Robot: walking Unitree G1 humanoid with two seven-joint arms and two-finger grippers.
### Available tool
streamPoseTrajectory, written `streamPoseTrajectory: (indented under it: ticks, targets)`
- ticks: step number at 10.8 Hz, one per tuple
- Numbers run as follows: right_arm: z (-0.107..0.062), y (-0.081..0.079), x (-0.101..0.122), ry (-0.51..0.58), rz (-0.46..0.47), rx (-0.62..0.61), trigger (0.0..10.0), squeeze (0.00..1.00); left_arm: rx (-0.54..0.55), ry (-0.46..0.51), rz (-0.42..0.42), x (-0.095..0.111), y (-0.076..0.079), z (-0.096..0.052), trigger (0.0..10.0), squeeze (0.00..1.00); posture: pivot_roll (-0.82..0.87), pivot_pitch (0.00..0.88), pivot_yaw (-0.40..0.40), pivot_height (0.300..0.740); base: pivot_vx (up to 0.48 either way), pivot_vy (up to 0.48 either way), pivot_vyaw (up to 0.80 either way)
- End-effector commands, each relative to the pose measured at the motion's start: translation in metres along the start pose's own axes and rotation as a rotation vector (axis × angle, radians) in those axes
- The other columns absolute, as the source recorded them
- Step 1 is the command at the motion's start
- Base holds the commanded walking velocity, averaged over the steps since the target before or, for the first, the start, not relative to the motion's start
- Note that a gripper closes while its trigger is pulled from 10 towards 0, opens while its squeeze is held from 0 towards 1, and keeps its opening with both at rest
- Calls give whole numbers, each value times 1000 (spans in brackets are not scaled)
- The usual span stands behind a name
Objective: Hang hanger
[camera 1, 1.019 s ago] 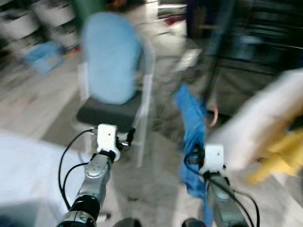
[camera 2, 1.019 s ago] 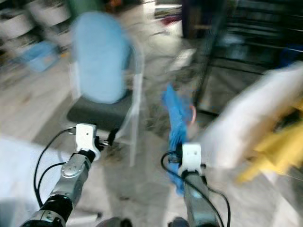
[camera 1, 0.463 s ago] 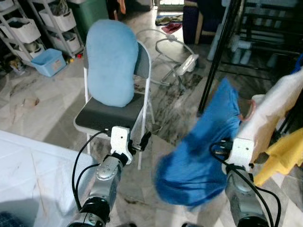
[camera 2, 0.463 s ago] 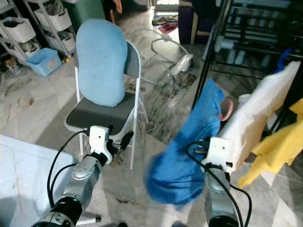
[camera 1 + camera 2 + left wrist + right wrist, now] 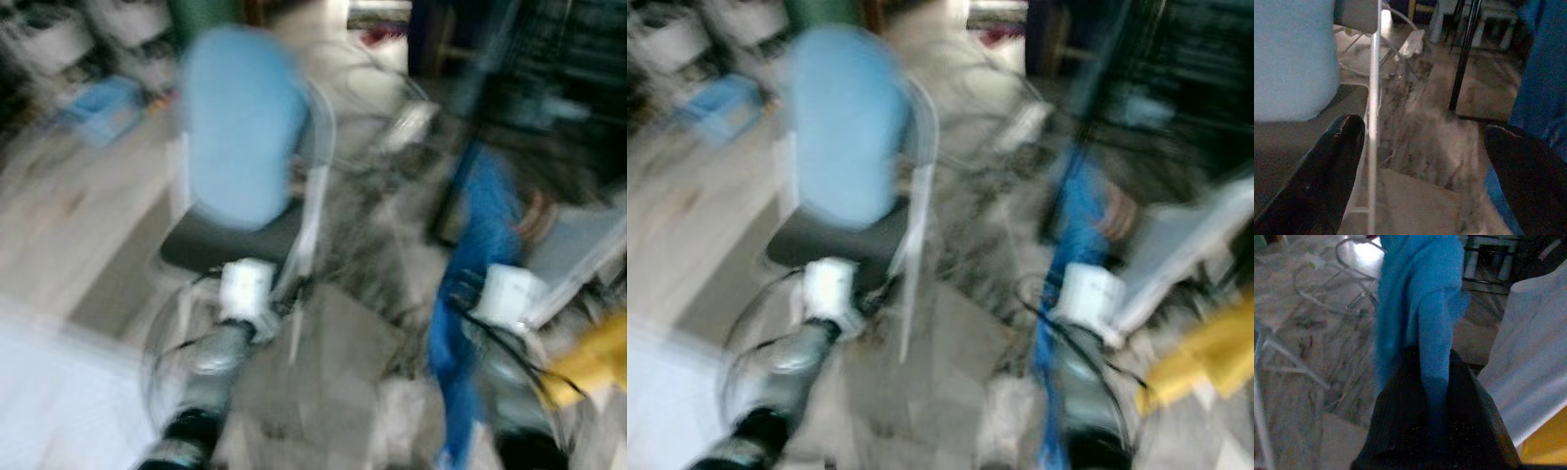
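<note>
Carrying a blue garment [image 5: 1418,298], the right pincer [image 5: 1435,431] is clenched on the cloth, fingers pinched together with fabric pulled down between them. Hanger itself can't be made out; a pinkish curve [image 5: 1120,211] beside the cloth may be it, too blurred to say. Change from half a second ago: the cloth was billowed out wide in front of the right arm, now it hangs as a narrow strip down past the wrist, still swinging as the arm moves. Head views have gone blurred again, so the robot looks to be moving or turning, judged as repositioning toward the dark rack pole [image 5: 1464,54]. Left pincer [image 5: 1425,161] is released, fingers well apart, grasping nothing, just beside the folding chair [image 5: 1374,88] with the light blue cushion [image 5: 240,122]. White [image 5: 1537,362] and yellow [image 5: 1205,357] garments hang near the right arm. Hanging not yet done.
</note>
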State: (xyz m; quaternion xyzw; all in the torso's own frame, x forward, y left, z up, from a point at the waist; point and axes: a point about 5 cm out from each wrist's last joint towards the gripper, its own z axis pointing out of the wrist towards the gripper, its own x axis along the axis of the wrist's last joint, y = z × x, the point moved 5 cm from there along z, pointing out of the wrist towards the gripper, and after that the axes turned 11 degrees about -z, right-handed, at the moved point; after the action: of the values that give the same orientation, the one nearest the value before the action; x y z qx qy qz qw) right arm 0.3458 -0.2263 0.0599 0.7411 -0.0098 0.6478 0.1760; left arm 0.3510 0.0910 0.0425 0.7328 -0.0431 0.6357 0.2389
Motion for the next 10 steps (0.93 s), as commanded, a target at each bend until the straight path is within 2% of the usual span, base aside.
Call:
streamPoseTrajectory:
  ticks: [1, 2, 5, 6, 8, 10]
  targets:
    - [-3, 20, -8, -21, -11, -51, 10000, 0, -58, -6, -9, -4, 19, 4, 10000, 0, -191, 151, 68, 740, 262, 0, -731]
    - [-6, 18, -8, -13, -24, -42, 10000, 0, -53, -17, 5, -7, 19, 3, 10000, 0, -191, 149, 64, 740, 270, 0, -631]
    - [-13, 9, -3, 21, -63, -16, 10000, 0, -31, -50, 14, -18, 16, -1, 10000, 0, -190, 144, 54, 740, 0, 0, 0]
    - [-13, 7, 4, 43, -60, -4, 10000, 0, -22, -52, 15, -18, 15, -1, 10000, 0, -192, 142, 53, 740, 0, 0, 0]
    - [-4, 13, 37, 125, -58, -12, 10000, 0, -37, -34, 19, -14, 17, 0, 10000, 0, -197, 157, 53, 740, 0, 0, 0]
    - [3, 17, 51, 147, -43, -16, 10000, 0, -32, -38, 17, -15, 16, 1, 10000, 0, -195, 167, 54, 740, 0, 0, 0]
